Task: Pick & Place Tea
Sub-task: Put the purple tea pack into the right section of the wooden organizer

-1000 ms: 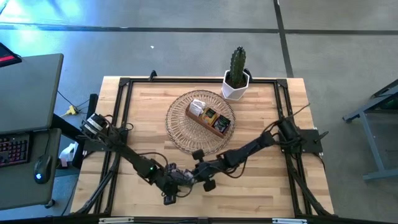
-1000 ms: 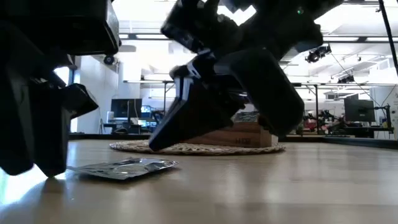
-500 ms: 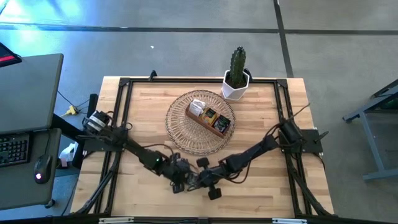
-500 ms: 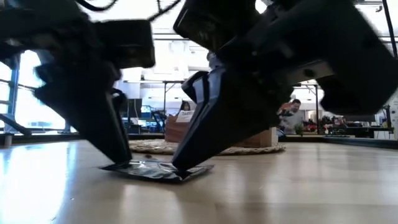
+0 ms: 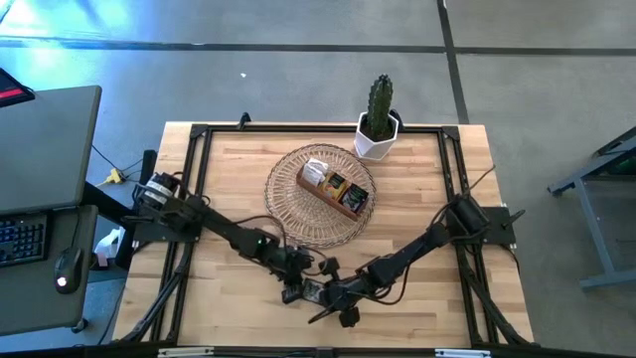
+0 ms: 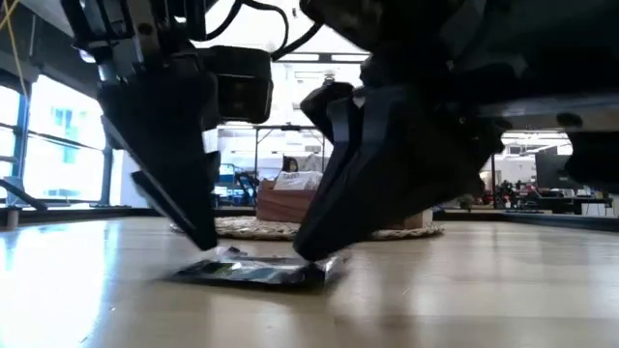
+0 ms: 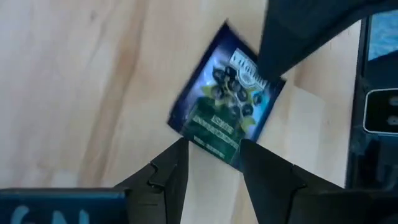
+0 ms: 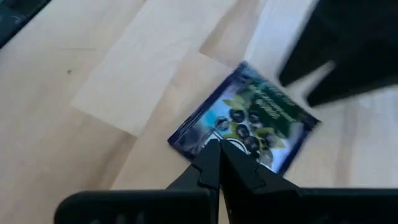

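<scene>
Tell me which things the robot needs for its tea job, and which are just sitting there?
For the job:
- tea packet flat on the table
- left gripper, open, at one edge of it
- right gripper, shut, tips on its other edge
- wooden box holding more packets
- wicker mat under the box

Just sitting there:
- potted cactus
- keyboard and mouse on the side desk
</scene>
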